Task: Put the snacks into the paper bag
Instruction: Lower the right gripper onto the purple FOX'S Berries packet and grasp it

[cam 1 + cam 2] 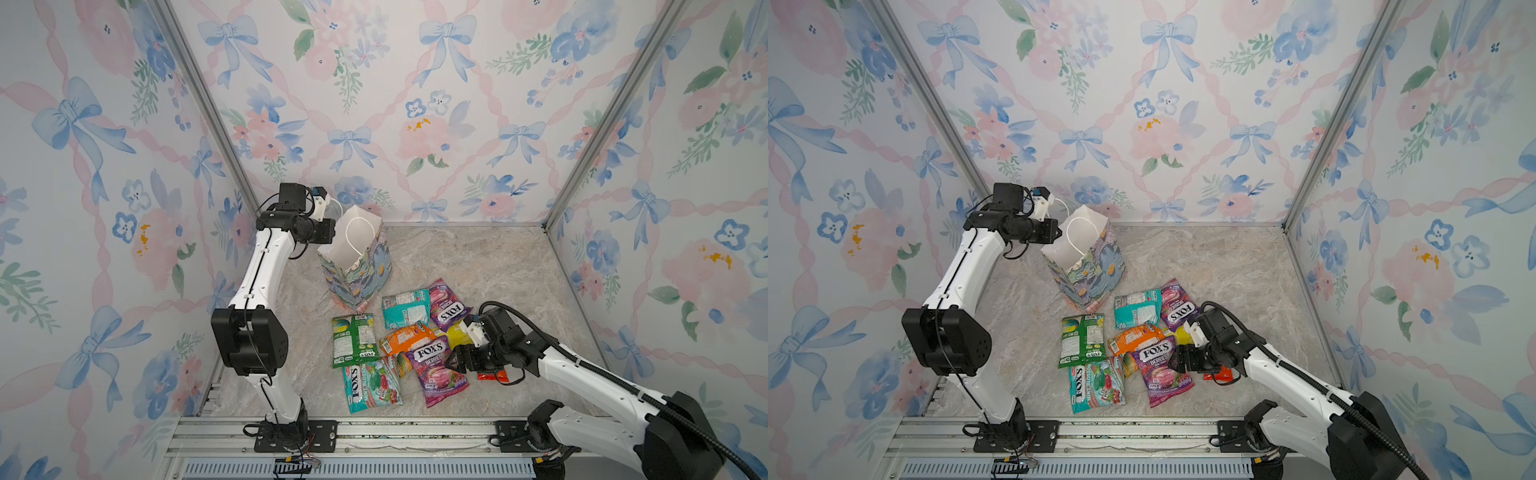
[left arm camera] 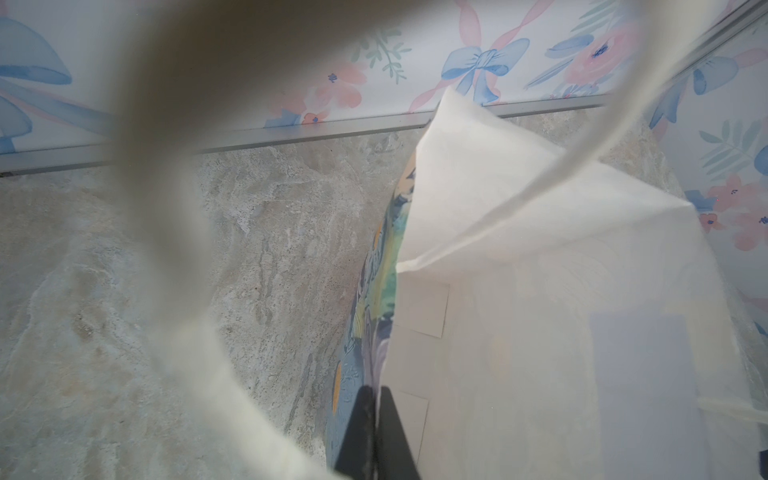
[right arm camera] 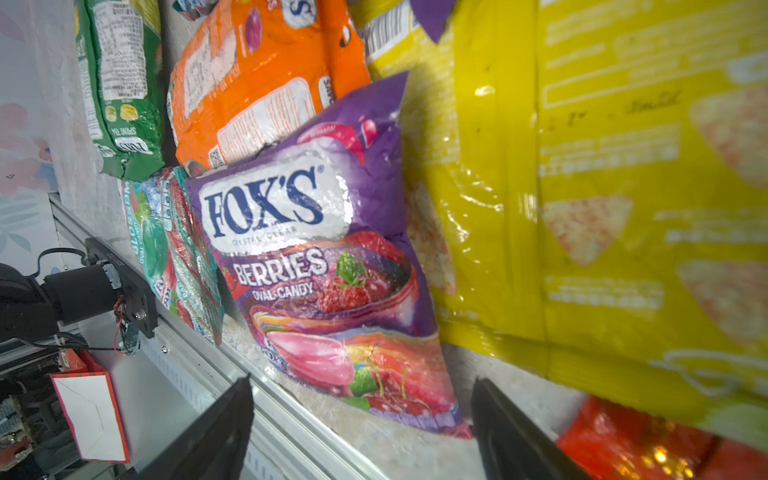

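The paper bag (image 1: 361, 270) (image 1: 1088, 266) stands upright and open at the back left of the marble floor. My left gripper (image 1: 332, 232) (image 2: 376, 392) is shut on its left wall, one finger outside, one inside. Its white cord handle (image 2: 158, 208) loops across the left wrist view. The snacks lie in front of it: a green pouch (image 1: 354, 340), teal (image 1: 405, 307), orange (image 1: 409, 337), yellow (image 3: 582, 166), red (image 1: 492, 376) and a purple FOX'S Berries pouch (image 1: 436, 374) (image 3: 316, 249). My right gripper (image 1: 451, 361) (image 3: 361, 380) hangs open just above the Berries pouch's right edge.
Floral walls with metal corner posts (image 1: 208, 112) close in three sides. An aluminium rail (image 1: 374, 432) with both arm bases runs along the front. A second purple pouch (image 1: 446, 305) and a teal Mint Blossom pouch (image 1: 372, 384) lie in the pile.
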### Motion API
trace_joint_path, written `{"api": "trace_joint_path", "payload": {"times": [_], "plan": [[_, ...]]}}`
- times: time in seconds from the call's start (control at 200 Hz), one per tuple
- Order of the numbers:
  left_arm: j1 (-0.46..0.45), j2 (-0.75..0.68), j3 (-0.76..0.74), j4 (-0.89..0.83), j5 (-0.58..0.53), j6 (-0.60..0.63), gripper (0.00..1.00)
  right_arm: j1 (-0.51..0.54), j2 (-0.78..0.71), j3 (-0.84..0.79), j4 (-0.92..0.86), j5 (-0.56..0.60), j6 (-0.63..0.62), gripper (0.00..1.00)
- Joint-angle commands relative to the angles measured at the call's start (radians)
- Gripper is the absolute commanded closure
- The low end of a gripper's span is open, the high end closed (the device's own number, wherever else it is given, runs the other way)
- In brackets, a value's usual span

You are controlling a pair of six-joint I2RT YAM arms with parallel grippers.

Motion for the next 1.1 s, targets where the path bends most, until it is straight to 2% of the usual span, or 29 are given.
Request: {"api": "trace_joint_path", "payload": {"times": [0.0,0.145,0.385,0.705,0.875,1.095], "plan": [[0.002,0.007,-0.011,-0.013,0.029,-0.026,1.00,0.015,0.022,-0.018,0.061,0.012,0.008,0.19],[0.002,0.007,-0.012,-0.012,0.009,-0.048,1.00,0.019,0.061,-0.027,0.110,-0.002,0.016,0.20],[-0.018,-0.003,-0.009,-0.009,-0.029,-0.050,1.00,0.033,0.132,-0.020,0.174,-0.032,0.023,0.28],[-0.046,-0.026,-0.009,-0.005,-0.032,-0.049,1.00,0.063,0.188,-0.026,0.234,-0.031,0.060,0.34],[-0.057,-0.039,-0.011,0.000,-0.030,-0.048,1.00,0.063,0.200,-0.036,0.266,-0.028,0.072,0.48],[-0.063,-0.050,-0.011,0.002,-0.034,-0.052,1.00,0.063,0.215,-0.052,0.311,-0.037,0.082,0.83]]}}
